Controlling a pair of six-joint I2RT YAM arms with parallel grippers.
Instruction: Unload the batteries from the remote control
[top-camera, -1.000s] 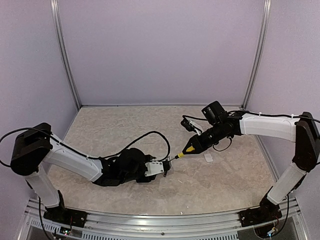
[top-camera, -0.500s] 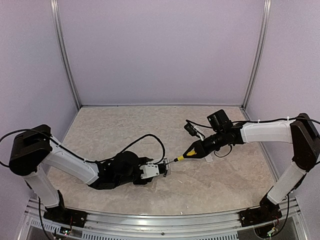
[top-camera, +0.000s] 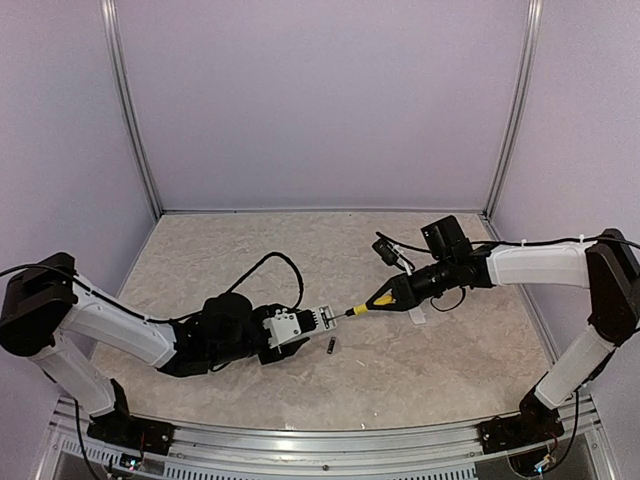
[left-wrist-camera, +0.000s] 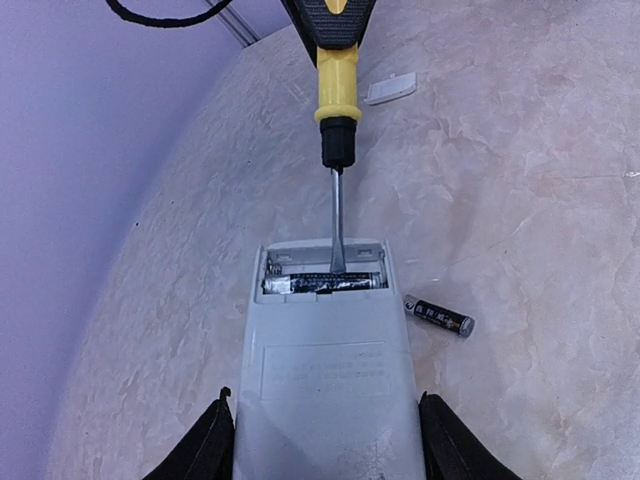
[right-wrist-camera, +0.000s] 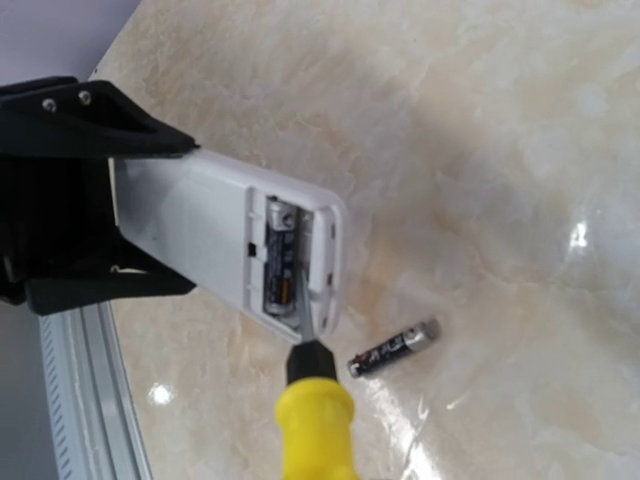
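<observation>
Done: cover (left-wrist-camera: 391, 88) off the remote (left-wrist-camera: 325, 370); one of the two batteries out on the table.
Left: by judgement, one battery to lever out of the open bay; task a little past halfway.
Left gripper (left-wrist-camera: 327, 440): clamped across the width of the remote at its closed end; back face up, open end aimed at 2 o'clock in the top view.
Right gripper (top-camera: 400, 293): closed on the yellow handle of the screwdriver (left-wrist-camera: 338, 90), reaching in from 3 o'clock.
Remote: held near the table centre, slightly toward 6 o'clock; held up clear of the top, not resting on it.
Screwdriver: blade tip inside the bay, at the seated battery; actual contact not certain.
Cover: flat on the table, just at 5 o'clock of the right gripper, well apart from the remote.
Loose battery (left-wrist-camera: 438, 316): lying on the table just beside the open end, at 5 o'clock of it in the top view.
Seated battery (left-wrist-camera: 322, 284): crosswise in the bay, under the blade tip.
Walls (top-camera: 320, 100): plain lilac panels on three sides, metal posts (top-camera: 130, 110) at the back corners.
Table (top-camera: 250, 250): beige marbled top, glossy; metal rail (top-camera: 300, 440) along the 6 o'clock edge.
</observation>
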